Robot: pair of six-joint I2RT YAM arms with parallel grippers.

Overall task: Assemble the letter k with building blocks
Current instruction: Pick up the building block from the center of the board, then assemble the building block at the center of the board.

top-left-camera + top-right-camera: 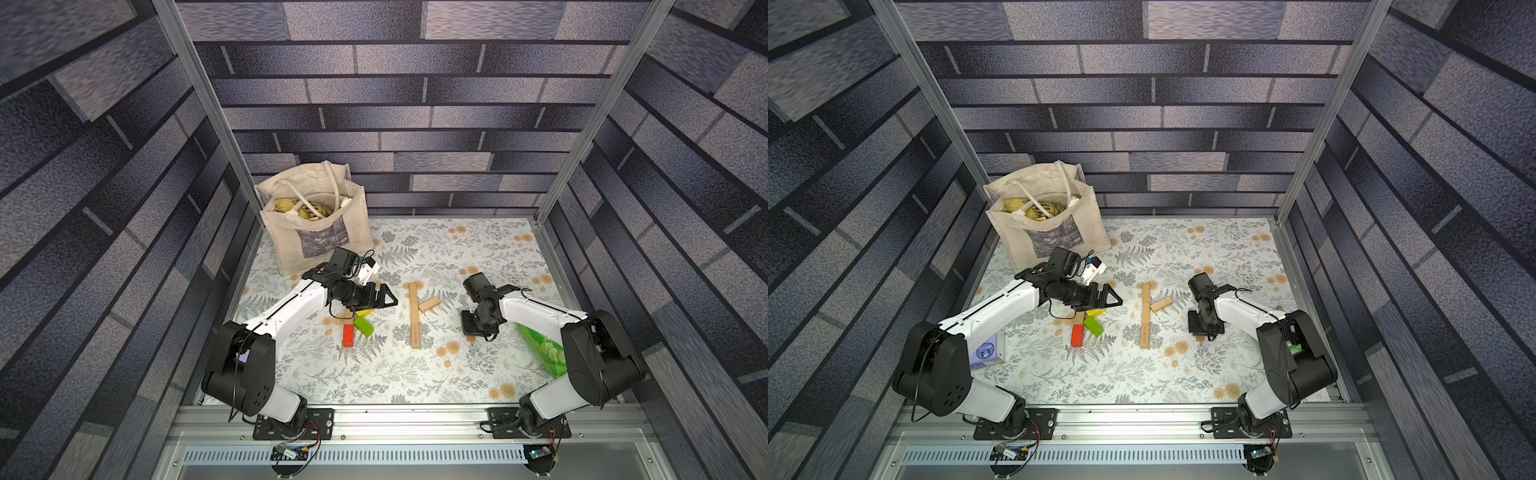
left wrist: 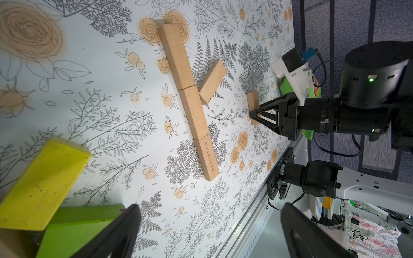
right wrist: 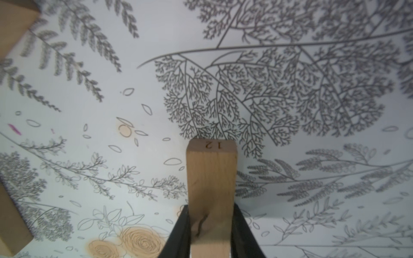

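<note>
I've got my right claw (image 3: 211,207) pinched on a tan block (image 3: 211,174), and the spine (image 1: 414,316) running 12-to-6 sits at its 9 o'clock.

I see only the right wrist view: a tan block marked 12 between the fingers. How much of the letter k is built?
Observer: Three tan blocks form the spine; one slanted tan block touches its middle. The second branch is missing.
Operator: Where is my block?
Observer: The right gripper holds the numbered tan block on the slanted block's side, apart from both.
Operator: The other arm?
Observer: The left gripper is open, empty, by the yellow block and green block.
</note>
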